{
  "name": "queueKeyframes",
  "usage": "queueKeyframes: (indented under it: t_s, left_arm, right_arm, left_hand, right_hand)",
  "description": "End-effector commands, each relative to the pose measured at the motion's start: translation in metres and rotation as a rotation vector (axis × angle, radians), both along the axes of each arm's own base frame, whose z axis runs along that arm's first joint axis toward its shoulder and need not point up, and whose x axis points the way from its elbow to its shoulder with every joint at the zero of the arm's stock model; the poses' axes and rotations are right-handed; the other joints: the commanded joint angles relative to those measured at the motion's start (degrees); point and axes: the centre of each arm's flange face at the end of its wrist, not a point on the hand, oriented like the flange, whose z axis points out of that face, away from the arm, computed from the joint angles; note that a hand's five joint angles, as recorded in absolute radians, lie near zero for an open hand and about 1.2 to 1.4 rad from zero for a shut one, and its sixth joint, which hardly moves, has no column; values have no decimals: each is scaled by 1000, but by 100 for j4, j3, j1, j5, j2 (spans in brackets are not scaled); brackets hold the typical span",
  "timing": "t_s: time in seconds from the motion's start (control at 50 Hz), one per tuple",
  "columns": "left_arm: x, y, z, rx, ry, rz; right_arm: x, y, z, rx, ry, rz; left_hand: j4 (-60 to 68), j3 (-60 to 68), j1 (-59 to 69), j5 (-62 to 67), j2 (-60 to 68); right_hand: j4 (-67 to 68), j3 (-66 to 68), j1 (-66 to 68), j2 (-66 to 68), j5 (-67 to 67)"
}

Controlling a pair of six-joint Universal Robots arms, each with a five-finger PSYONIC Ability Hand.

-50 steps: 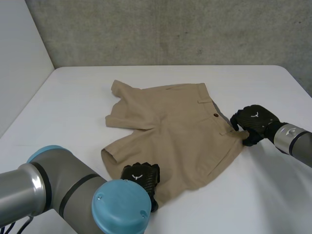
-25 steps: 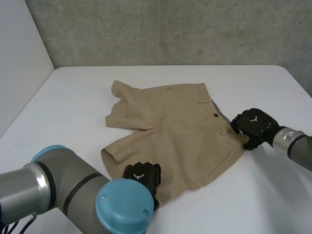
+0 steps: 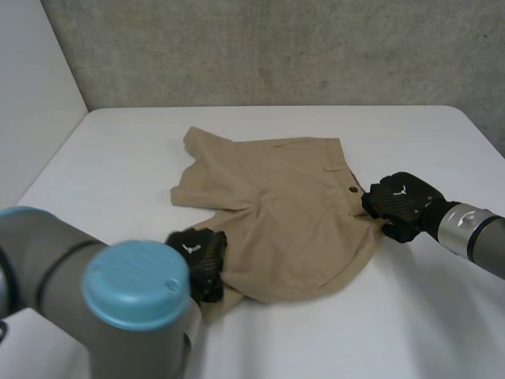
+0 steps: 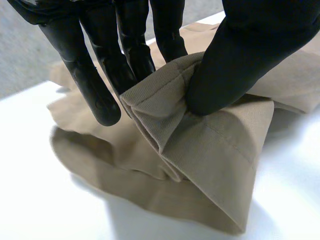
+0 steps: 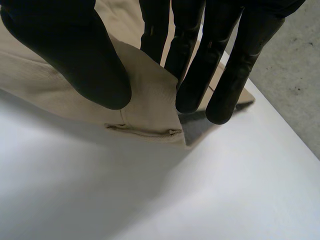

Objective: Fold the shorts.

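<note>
- Two black robot hands hold one pair of tan shorts [image 3: 288,213] on a white table [image 3: 410,332].
- Nearest the camera, the left arm [image 3: 118,304] – grey with a light-blue cap – reaches in from the near left.
- At its end, the left hand [image 3: 199,257] grips the hem of the near leg. In the left wrist view its thumb [image 4: 235,60] presses a bunched fold of hem against its fingers [image 4: 130,45], a closed pinch with the cloth raised a little off the table.
- Across the middle of the table the shorts lie mostly flat, waistband to the right, legs to the left.
- At the right, the right hand [image 3: 402,204] holds the near waistband corner, just beside the button [image 3: 354,189].
- In the right wrist view its thumb [image 5: 80,60] sits on one face of the cloth and its fingers [image 5: 192,75] on the other – closed on the fabric. A belt loop [image 5: 145,131] shows below the thumb.
- Farther back, the far leg lies flat.
- Beyond the table's far edge stands a grey concrete wall [image 3: 276,47].
</note>
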Motion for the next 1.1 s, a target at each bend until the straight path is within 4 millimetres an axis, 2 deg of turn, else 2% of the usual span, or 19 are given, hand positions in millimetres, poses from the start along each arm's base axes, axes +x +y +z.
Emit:
queueKeyframes:
  t_s: [0.02, 0.14, 0.18, 0.2, 0.32, 0.4, 0.48, 0.54, 0.62, 0.64, 0.66, 0.72, 0.74, 0.84, 0.86, 0.92, 0.94, 1.0, 1.1]
  left_arm:
    - [18, -1, 16, -59, -154, -80]
    - [41, 5, 38, -91, -238, -107]
    - [46, 8, 46, -95, -241, -110]
    - [50, 12, 54, -90, -243, -123]
    - [60, 37, 67, 6, -260, -233]
    - [62, 49, 69, 78, -262, -306]
    - [60, 44, 69, 78, -246, -313]
    - [52, 29, 69, 38, -231, -300]
    - [30, -3, 66, -70, -226, -301]
    - [25, -10, 66, -98, -227, -302]
    - [14, -25, 69, -163, -231, -308]
    - [-3, -51, 72, -261, -236, -303]
    - [-15, -73, 72, -322, -246, -291]
    - [-40, -132, 68, -465, -272, -240]
    - [-47, -151, 64, -502, -278, -222]
    - [-60, -176, 52, -553, -285, -208]
    - [-67, -192, 44, -590, -281, -195]
    - [-82, -218, 25, -663, -266, -175]
    - [-96, -242, -4, -745, -234, -158]
  right_arm:
    - [2, 33, 42, 60, 3, -6]
    - [-5, 55, 58, 148, 57, -50]
    - [-10, 69, 66, 194, 109, -70]
    - [-13, 73, 68, 207, 132, -75]
    - [-24, 112, 81, 208, 323, 8]
    - [-30, 117, 83, 197, 360, 23]
    - [-34, 116, 77, 226, 351, 8]
    - [-32, 108, 70, 232, 321, 7]
    - [-28, 75, 53, 241, 236, -61]
    - [-27, 61, 51, 236, 200, -100]
    - [-27, 53, 50, 231, 180, -122]
    - [-24, 32, 49, 197, 131, -181]
    - [-22, 27, 48, 186, 122, -195]
    - [-8, -15, 38, 67, 85, -289]
    - [-6, -22, 37, 43, 79, -308]
    - [2, -43, 34, -58, 67, -363]
    - [5, -48, 33, -80, 61, -371]
    - [15, -67, 24, -177, 31, -383]
    - [29, -97, 6, -355, -32, -391]
  left_hand:
    - [1166, 1202, 1512, 1344, 1151]
    - [1166, 1202, 1512, 1344, 1151]
    - [1166, 1202, 1512, 1344, 1151]
    - [1166, 1202, 1512, 1344, 1151]
    - [1166, 1202, 1512, 1344, 1151]
    - [1166, 1202, 1512, 1344, 1151]
    - [1166, 1202, 1512, 1344, 1151]
    - [1166, 1202, 1512, 1344, 1151]
    - [1166, 1202, 1512, 1344, 1151]
    - [1166, 1202, 1512, 1344, 1151]
    - [1166, 1202, 1512, 1344, 1151]
    - [1166, 1202, 1512, 1344, 1151]
    - [1166, 1202, 1512, 1344, 1151]
    - [1166, 1202, 1512, 1344, 1151]
    - [1166, 1202, 1512, 1344, 1151]
    - [1166, 1202, 1512, 1344, 1151]
    - [1166, 1202, 1512, 1344, 1151]
    - [1166, 1202, 1512, 1344, 1151]
    - [1166, 1202, 1512, 1344, 1151]
  right_hand:
    - [1180, 1235, 2686, 1253, 1351]
    - [1180, 1235, 2686, 1253, 1351]
    - [1180, 1235, 2686, 1253, 1351]
    - [1180, 1235, 2686, 1253, 1351]
    - [1180, 1235, 2686, 1253, 1351]
    - [1180, 1235, 2686, 1253, 1351]
    - [1180, 1235, 2686, 1253, 1351]
    - [1180, 1235, 2686, 1253, 1351]
    - [1180, 1235, 2686, 1253, 1351]
    - [1180, 1235, 2686, 1253, 1351]
    - [1180, 1235, 2686, 1253, 1351]
    - [1180, 1235, 2686, 1253, 1351]
    - [1180, 1235, 2686, 1253, 1351]
    - [1180, 1235, 2686, 1253, 1351]
    - [1180, 1235, 2686, 1253, 1351]
    - [1180, 1235, 2686, 1253, 1351]
    - [1180, 1235, 2686, 1253, 1351]
    - [1180, 1235, 2686, 1253, 1351]
    - [1180, 1235, 2686, 1253, 1351]
